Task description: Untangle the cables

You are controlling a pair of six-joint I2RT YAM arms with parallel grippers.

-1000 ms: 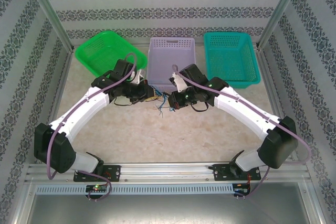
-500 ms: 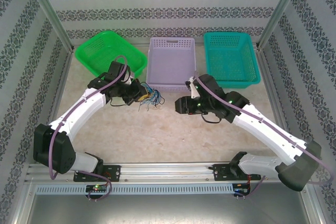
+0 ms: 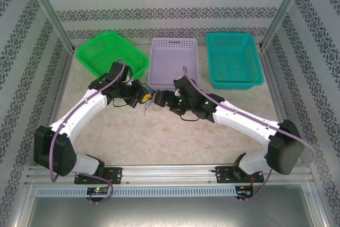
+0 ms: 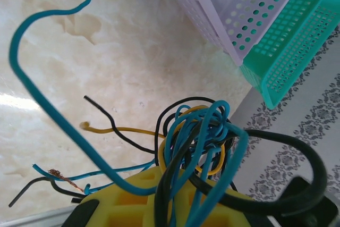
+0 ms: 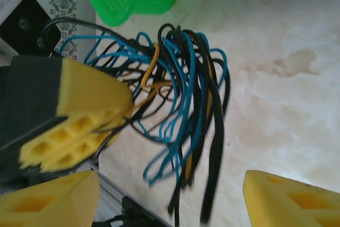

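Note:
The cables (image 3: 154, 102) are a tangled bunch of thin blue, black and yellowish wires, held above the table in front of the purple basket. My left gripper (image 3: 142, 98) is shut on one end of the cables (image 4: 196, 131), which bunch into a knot just past its yellow pads (image 4: 122, 206), with loose ends spreading left. My right gripper (image 3: 166, 98) faces the bunch from the right and is open. In the right wrist view its fingertips (image 5: 292, 200) stand wide apart, and the loose ends of the cables (image 5: 186, 104) hang ahead between them, next to the left gripper (image 5: 79, 115).
Three baskets line the back of the table: green (image 3: 111, 51) on the left, purple (image 3: 174, 62) in the middle just behind the grippers, teal (image 3: 234, 59) on the right. Pale marbled tabletop (image 3: 175, 136) lies bare in front of the arms. Patterned walls enclose the sides.
The right arm, which had swung away to the right half a second ago, has come back left to the bunch. The left gripper kept the cables and barely moved.

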